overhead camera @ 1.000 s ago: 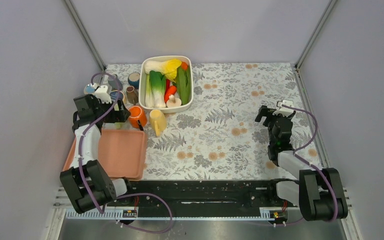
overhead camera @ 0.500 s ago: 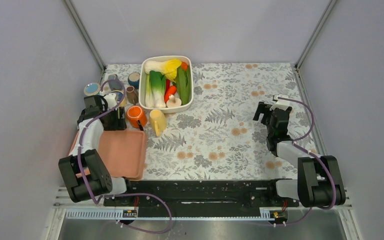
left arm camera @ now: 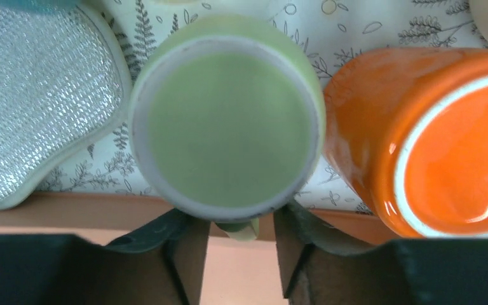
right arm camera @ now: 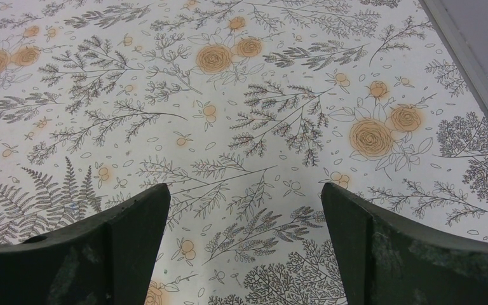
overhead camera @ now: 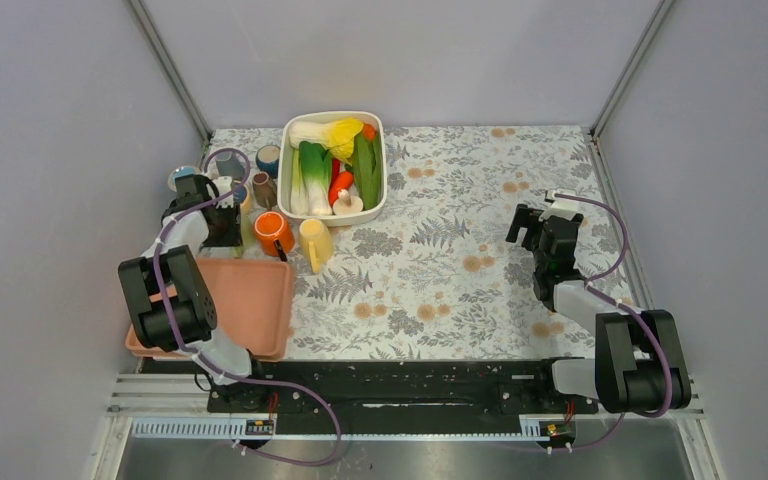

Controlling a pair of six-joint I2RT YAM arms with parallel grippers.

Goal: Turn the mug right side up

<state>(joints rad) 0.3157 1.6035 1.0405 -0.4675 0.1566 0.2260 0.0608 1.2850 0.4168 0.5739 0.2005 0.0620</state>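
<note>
When you looked through the left wrist camera, the pale green ceramic mug (left arm camera: pixel 229 127) stood upside down on the flower-printed tablecloth (right arm camera: pixel 229 95), with its flat base and pale foot ring facing up. It was at the far edge of the salmon-pink plastic tray (left arm camera: pixel 70 216). Your left gripper (left arm camera: pixel 234 235) had its jaws narrowly apart, one on each side of the mug's handle, and a small gap showed on both sides. The glossy orange mug (left arm camera: pixel 432 140) was just beside the green one on the right, and the silver mesh sponge with a pale rim (left arm camera: pixel 32 108) lay near on the left. Your right gripper (right arm camera: pixel 244 216) held its jaws wide over bare cloth, well apart from the mugs, with nothing between them.
</note>
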